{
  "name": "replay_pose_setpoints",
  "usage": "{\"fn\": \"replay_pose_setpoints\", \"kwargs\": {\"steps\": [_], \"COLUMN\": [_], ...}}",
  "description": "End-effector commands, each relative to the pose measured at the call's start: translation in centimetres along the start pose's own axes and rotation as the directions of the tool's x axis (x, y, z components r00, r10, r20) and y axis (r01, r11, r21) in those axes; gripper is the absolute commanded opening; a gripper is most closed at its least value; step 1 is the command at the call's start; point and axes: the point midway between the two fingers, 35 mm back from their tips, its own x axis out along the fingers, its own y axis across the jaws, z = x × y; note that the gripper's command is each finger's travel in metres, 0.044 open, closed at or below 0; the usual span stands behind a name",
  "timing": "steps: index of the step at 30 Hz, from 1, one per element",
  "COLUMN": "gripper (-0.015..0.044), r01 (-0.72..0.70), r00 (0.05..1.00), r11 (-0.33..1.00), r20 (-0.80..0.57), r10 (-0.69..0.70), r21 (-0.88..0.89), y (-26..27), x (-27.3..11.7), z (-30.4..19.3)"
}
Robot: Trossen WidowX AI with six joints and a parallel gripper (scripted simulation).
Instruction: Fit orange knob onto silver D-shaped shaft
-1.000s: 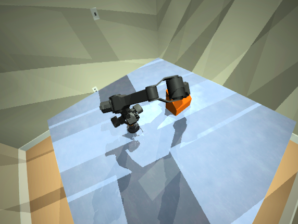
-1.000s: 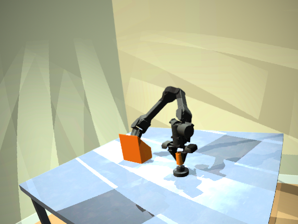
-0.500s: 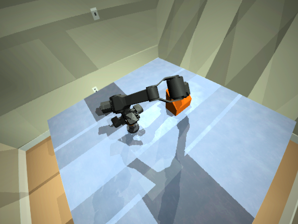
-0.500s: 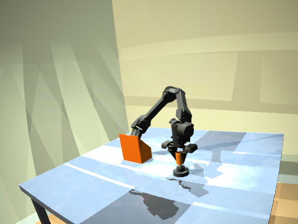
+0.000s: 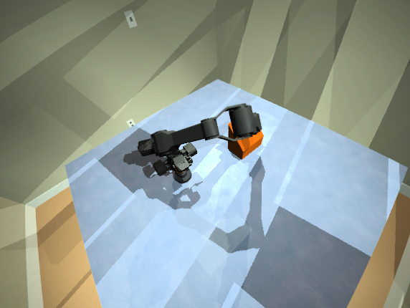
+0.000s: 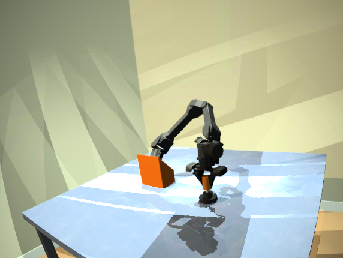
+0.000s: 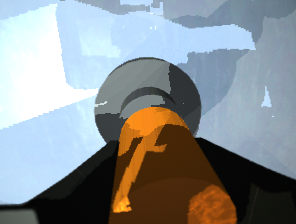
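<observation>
Toward the front of the exterior view, the blue-grey tabletop (image 5: 322,179) (image 6: 90,216) (image 7: 30,65) spreads out beneath everything. Farther in sits the round dark pedestal (image 5: 182,177) (image 6: 207,198) (image 7: 132,80), with a short bit of the silver shaft (image 6: 207,191) showing above it. Over that, the orange knob (image 6: 205,182) (image 7: 155,170) is clamped between the fingers of the gripper (image 5: 180,170) (image 6: 206,183) (image 7: 156,146), its lower end above the pedestal's disc. Whether the shaft has entered the hole cannot be told, nor how their flat sides line up. Behind, the dark arm (image 5: 188,134) (image 6: 181,126) bends up and back down to its lower end beside an orange angular block (image 5: 251,145) (image 6: 151,171). Beyond the table, pale walls (image 5: 179,43) (image 6: 240,75) carry slanting shadows.
</observation>
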Motion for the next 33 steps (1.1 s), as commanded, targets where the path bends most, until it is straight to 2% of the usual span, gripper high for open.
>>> {"fn": "replay_pose_setpoints", "kwargs": {"steps": [1,16,23,33], "gripper": [0.0000,0.0000,0.0000,0.0000], "r01": [0.000,0.000,-0.001,-0.001], "r00": [1.000,1.000,1.000,1.000], "r11": [1.000,1.000,0.980,0.978], "r20": [-0.001,-0.002,-0.002,-0.001], "r10": [0.000,0.000,0.000,0.000], "r21": [-0.001,-0.001,-0.199,-0.209], "y": [0.07,0.14,-0.08,-0.06], "x": [0.05,-0.46,-0.43,-0.05], "z": [-0.10,0.03,0.02,-0.03]}}
